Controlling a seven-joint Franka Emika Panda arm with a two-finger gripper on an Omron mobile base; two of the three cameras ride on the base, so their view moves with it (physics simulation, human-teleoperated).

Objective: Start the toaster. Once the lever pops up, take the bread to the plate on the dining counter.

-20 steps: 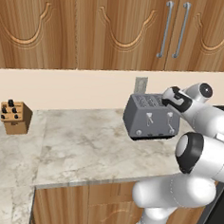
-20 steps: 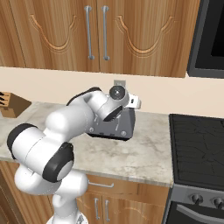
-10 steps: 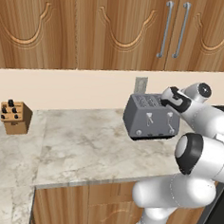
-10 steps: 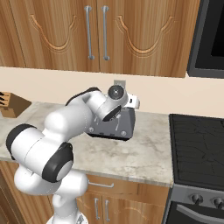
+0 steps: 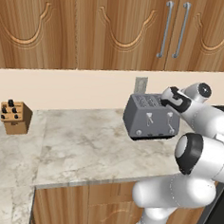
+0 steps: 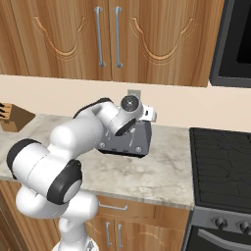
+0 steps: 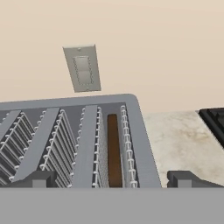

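1. My gripper (image 7: pixel 112 178) stood with its jaws spread wide and nothing between them, the two dark fingertips (image 7: pixel 37 178) rising on either side of the slots below.
2. In the left base view my gripper (image 5: pixel 175 101) hovered just above the toaster's right end, close to its top edge — whether it touched the metal I could not tell.
3. The toaster (image 5: pixel 151 118) sat on the marbled worktop (image 5: pixel 89 148) near the back wall, its front with two pale levers (image 5: pixel 149 118) and small knobs facing out toward the worktop's front edge, its long axis running left to right along the wall.
4. The bread (image 7: pixel 114 151) stood on edge in the slot nearest the toaster's right end — a thin dark-brown slice sunk between the wire guides, its long side running along the slot, front to back.
5. Behind the toaster a grey wall outlet (image 7: pixel 82 68) was set in the pale backsplash.
6. Right of the toaster lay a strip of bare marble, then the black cooktop (image 6: pixel 221 161) at the worktop's end.
7. Left of the toaster the worktop ran open as far as a wooden knife block (image 5: pixel 16 117), well apart.
8. Wooden wall cabinets (image 5: pixel 115 28) hung overhead, with room between them and my hand.
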